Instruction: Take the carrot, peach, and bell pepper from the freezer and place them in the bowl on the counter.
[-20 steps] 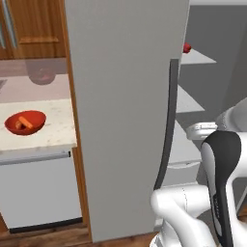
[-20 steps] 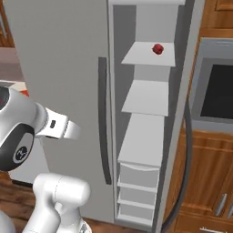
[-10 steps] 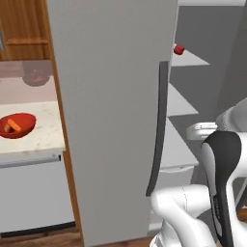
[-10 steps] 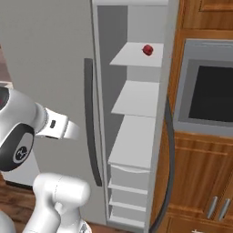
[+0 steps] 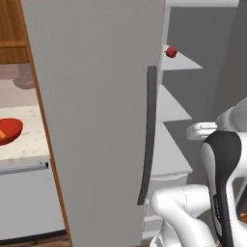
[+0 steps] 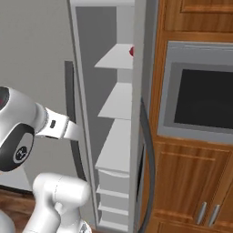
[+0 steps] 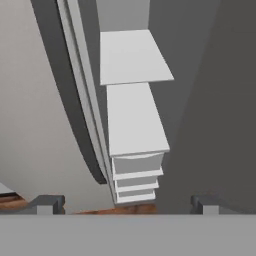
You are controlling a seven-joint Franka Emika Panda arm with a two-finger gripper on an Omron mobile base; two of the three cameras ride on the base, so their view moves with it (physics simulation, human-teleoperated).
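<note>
The jaws (image 7: 124,202) were spread about as wide as they go, with nothing between them, pointing into the open freezer (image 5: 96,120) at the white shelves (image 7: 132,117) and the stack of drawers (image 7: 137,177) below them. The freezer's grey door (image 5: 91,144) stood swung out toward the robot, its dark bar handle (image 5: 147,140) running down the edge.

Up on the top shelf (image 5: 181,62), set back from its front edge, sat the bell pepper (image 5: 171,52), small and red. From the right base view you could just catch a sliver of it (image 6: 132,51) peeking past the door frame.

Over to the left of the door was the beige speckled surface (image 5: 26,144), and the red bowl (image 5: 10,129) sat on it toward the far left. Something orange, which looked like the carrot (image 5: 4,135), was lying in the bowl. Couldn't make out a peach in there.

On the other side of the freezer was a built-in oven (image 6: 200,98) set into brown wood cabinets (image 6: 191,182) with steel handles.
</note>
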